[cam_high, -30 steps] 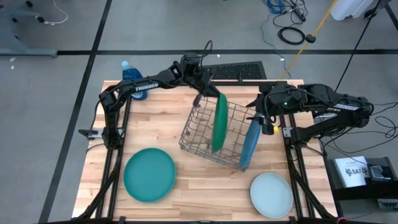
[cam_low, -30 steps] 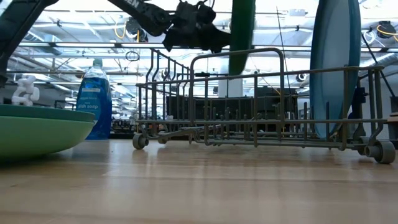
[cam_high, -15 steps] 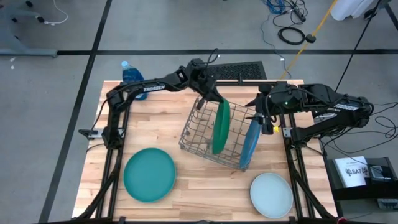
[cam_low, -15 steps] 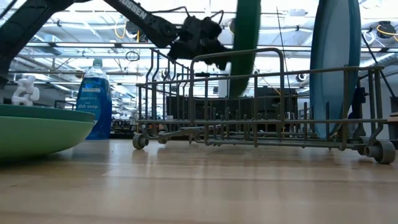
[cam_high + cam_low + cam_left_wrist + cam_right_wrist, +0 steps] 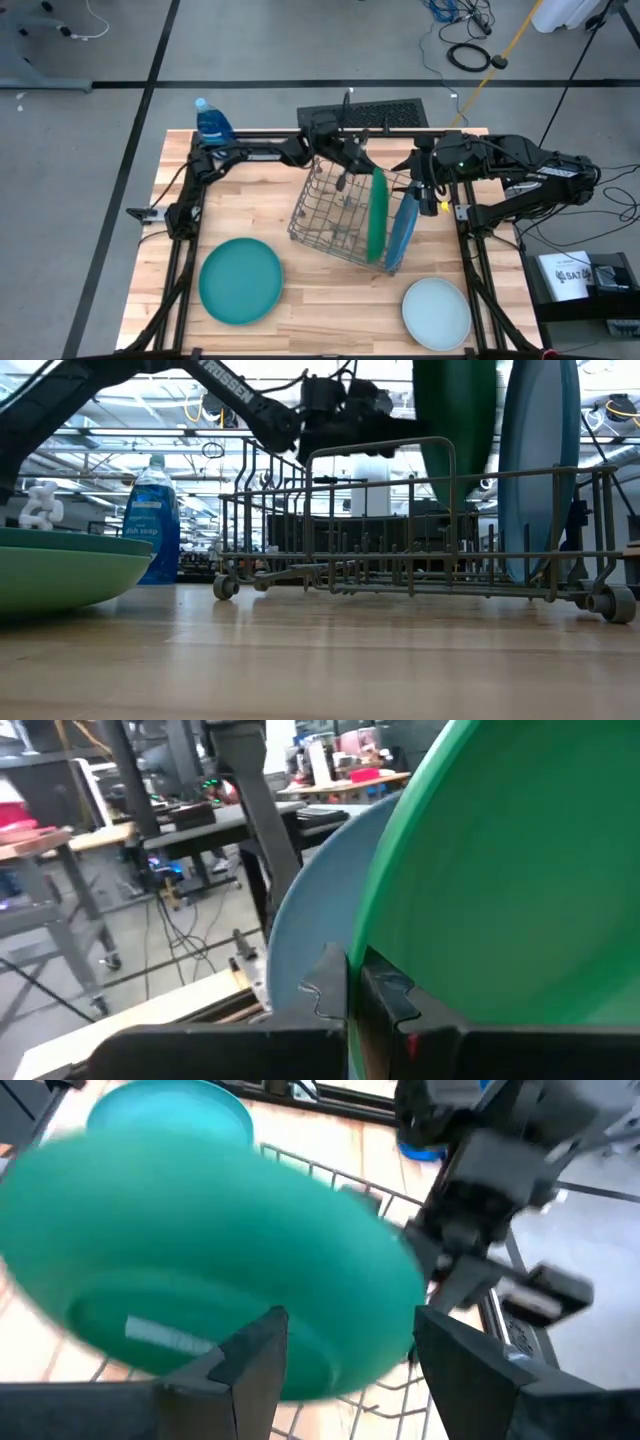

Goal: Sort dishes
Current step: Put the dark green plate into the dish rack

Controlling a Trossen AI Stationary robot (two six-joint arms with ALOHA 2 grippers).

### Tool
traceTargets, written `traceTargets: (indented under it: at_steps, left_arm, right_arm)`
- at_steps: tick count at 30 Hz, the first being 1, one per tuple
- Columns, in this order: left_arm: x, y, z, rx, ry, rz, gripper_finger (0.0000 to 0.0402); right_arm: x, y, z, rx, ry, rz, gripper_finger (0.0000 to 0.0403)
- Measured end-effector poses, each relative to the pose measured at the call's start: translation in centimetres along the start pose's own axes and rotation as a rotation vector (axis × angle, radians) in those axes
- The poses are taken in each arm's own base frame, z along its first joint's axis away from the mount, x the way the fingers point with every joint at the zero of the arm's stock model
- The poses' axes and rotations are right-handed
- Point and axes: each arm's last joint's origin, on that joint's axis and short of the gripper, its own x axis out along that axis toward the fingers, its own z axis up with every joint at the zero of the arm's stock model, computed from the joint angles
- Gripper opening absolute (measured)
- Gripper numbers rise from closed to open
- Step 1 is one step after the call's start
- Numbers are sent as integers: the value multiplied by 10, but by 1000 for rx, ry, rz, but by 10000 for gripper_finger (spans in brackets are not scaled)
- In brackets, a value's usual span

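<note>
Left jaws clamp the dark green plate [image 5: 376, 216] upright over the rack [image 5: 330, 212] (right jaws gape, empty)

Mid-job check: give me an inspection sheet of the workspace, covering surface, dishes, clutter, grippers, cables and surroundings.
Surface: light wooden tabletop, with the grey wire dish rack near its middle.
Dishes: dark green round plate on edge over the rack, beside the blue round plate standing in it; large teal round plate and pale mint round plate flat on the table.
Clutter: blue plastic dish-soap bottle at the far left corner.
Grippers: left gripper shut on the dark green plate's rim; right gripper open, near the rack's right side.
Cables: black coil and yellow line on the floor.
Surroundings: grey floor; workshop benches behind.
</note>
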Motion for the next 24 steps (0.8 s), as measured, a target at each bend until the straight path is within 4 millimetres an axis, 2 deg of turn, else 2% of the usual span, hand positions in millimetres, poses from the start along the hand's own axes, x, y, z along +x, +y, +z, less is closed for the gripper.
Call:
traceTargets:
  at_steps: [5,13,16,19,24]
  left_arm:
    - [9,2,-11,30,-18,161,0]
    - [3,9,-7,50,-51,221,0]
    - [-1,11,1,73,-51,265,0]
    - [-9,14,18,114,-36,296,0]
    - [-19,9,42,169,117,364,0]
  right_arm:
    - [0,0,1,20,-8,1,210]
    - [0,0,0,31,-5,0,210]
    - [0,0,0,30,-4,-2,210]
    - [0,0,0,30,-5,2,210]
    - [0,0,-1,25,5,1,210]
